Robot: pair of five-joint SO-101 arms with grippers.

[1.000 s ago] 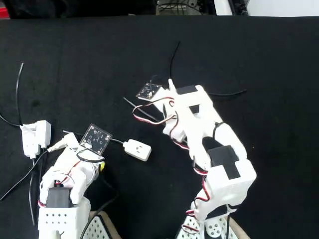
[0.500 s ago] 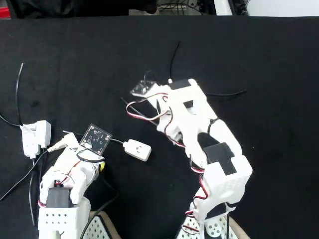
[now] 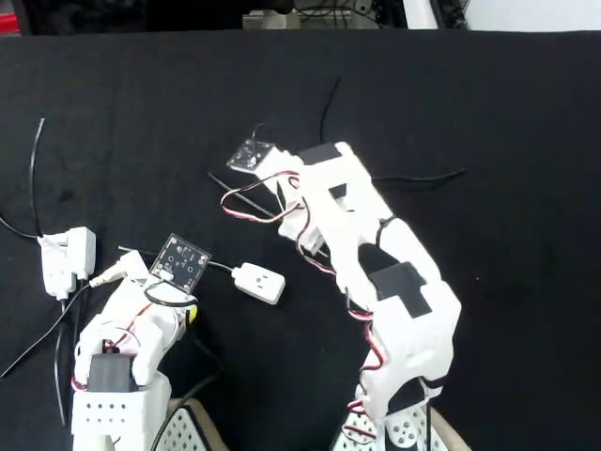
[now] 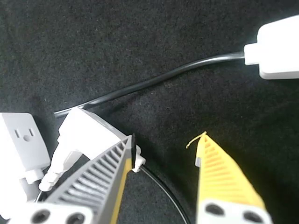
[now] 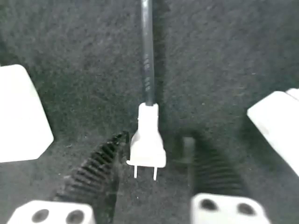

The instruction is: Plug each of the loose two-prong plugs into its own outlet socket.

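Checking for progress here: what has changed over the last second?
The right arm swung sideways toward the left arm. Its open hand now straddles a loose plug, with nothing gripped yet. The left arm and the socket beside it stayed put.

Right claw [image 5: 154, 140] carried leftward as arm [image 3: 347, 225] swung; wrist camera board [image 3: 250, 155] now farther left.

On the worktop [image 3: 488, 113], one socket [image 3: 68, 256] lies at the left edge of the frame, another socket [image 3: 259, 282] lower and left of centre, between the two arms. A plug [image 5: 147, 150] lies between the fingers of the right pincer [image 5: 154, 140]
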